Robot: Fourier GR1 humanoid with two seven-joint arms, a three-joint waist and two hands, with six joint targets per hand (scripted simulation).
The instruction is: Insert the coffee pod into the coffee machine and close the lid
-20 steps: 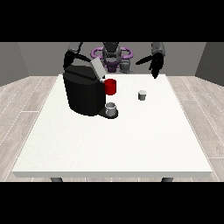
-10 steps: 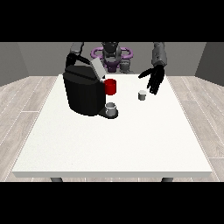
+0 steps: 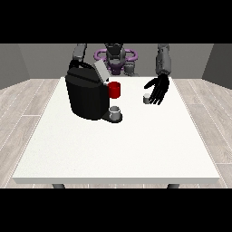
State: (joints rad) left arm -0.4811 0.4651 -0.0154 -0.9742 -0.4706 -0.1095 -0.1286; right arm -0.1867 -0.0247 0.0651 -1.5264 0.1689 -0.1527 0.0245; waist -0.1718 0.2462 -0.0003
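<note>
Now the coffee machine has its lid raised.

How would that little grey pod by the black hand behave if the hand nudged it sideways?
The coffee pod looks small and squat, so it would probably slide or tip easily. Its round shape suggests it could roll away once on its side. The hand at the view's right is far bigger, so a clumsy touch might knock it off course.
</note>
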